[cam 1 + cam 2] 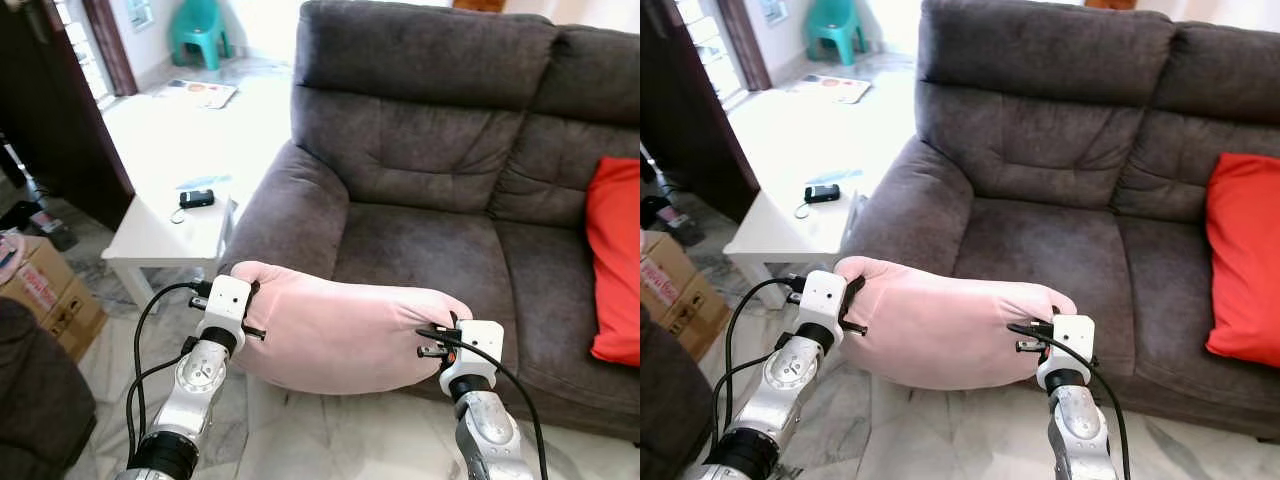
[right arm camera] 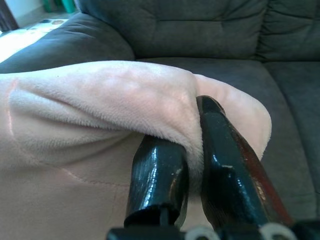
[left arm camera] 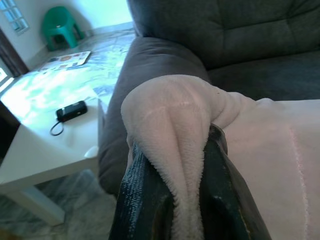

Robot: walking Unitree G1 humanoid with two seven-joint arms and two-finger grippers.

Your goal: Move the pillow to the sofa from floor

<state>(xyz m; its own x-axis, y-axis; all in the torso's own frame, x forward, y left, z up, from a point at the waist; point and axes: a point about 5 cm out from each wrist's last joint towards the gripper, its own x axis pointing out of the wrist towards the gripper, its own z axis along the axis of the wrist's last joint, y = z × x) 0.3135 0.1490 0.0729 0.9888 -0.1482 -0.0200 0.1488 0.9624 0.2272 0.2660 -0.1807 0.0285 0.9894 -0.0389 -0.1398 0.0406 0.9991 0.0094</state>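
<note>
A soft pink pillow [image 1: 345, 325] hangs in the air between my two arms, just in front of the grey sofa [image 1: 430, 160] and level with its seat edge. My left gripper [image 3: 186, 200] is shut on the pillow's left corner, with plush fabric pinched between its black fingers [image 3: 145, 200]. At the pillow's right end my right gripper [image 2: 194, 165] is shut on the other corner. Both wrists [image 1: 225, 300] show at the pillow's ends in the eye views.
A red cushion [image 1: 612, 260] lies on the sofa's right seat. A white side table [image 1: 165, 235] with a small black device [image 1: 197, 198] stands left of the sofa arm. Cardboard boxes [image 1: 45, 290] sit at far left, a teal chair [image 1: 198, 28] far back.
</note>
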